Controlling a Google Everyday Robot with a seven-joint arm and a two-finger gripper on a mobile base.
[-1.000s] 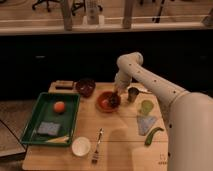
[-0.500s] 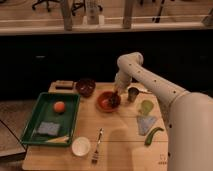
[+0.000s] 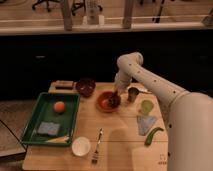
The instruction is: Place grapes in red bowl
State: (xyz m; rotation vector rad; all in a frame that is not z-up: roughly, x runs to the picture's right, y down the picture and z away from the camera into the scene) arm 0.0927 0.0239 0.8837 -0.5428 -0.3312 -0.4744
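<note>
While the gripper (image 3: 116, 94) hangs closed over the right side of the red bowl (image 3: 100, 104), the grapes (image 3: 114, 101) show as a dark lump beneath it (held or resting, unclear). They are likely light, soft and easily bruised, so best pinched gently across the bunch.

The white arm (image 3: 146, 76) arches from the base (image 3: 192, 131) and points down, gripper (image 3: 116, 96) low, fingers closed.

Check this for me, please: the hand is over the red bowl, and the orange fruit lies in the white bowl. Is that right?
One thing is wrong. The orange fruit lies in the green tray, not in the white bowl; the camera view shows this. The hand is over the red bowl, as you say.
</note>
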